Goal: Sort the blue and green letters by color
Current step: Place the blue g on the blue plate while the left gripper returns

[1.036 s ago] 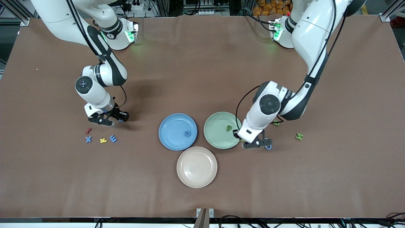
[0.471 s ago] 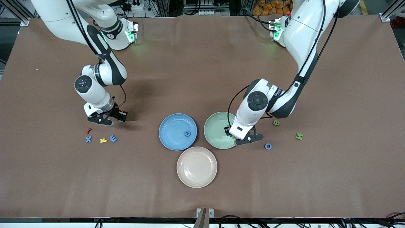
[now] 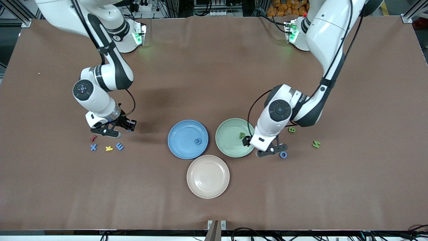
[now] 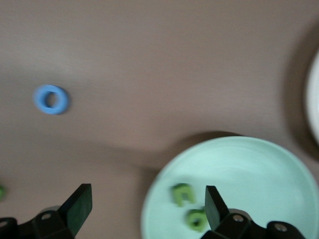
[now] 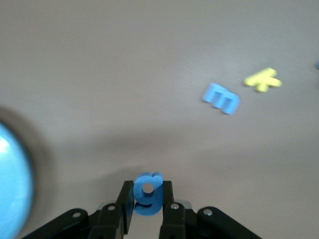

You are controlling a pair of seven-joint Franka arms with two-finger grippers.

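Note:
My right gripper (image 3: 128, 126) is shut on a blue letter g (image 5: 147, 194), held just above the table beside the loose letters; it also shows in the right wrist view (image 5: 147, 201). A blue X (image 3: 93, 147) and a blue E (image 3: 119, 146) lie there. My left gripper (image 3: 248, 141) is open and empty over the green plate's (image 3: 227, 147) rim toward the left arm's end. The left wrist view shows it (image 4: 148, 206) above two green letters (image 4: 182, 194) in the plate. A blue O (image 3: 283, 154), a green B (image 3: 292, 130) and a green M (image 3: 316, 144) lie on the table.
The blue plate (image 3: 182, 134) holds one blue letter (image 3: 198, 141). A beige plate (image 3: 208, 176) stands nearer the front camera than both plates. A red letter (image 3: 93, 137) and a yellow K (image 3: 109, 148) lie among the blue letters at the right arm's end.
My left gripper swung in over the green plate, then back out to its rim near the blue O. My right gripper closed on the blue g and lifted it.

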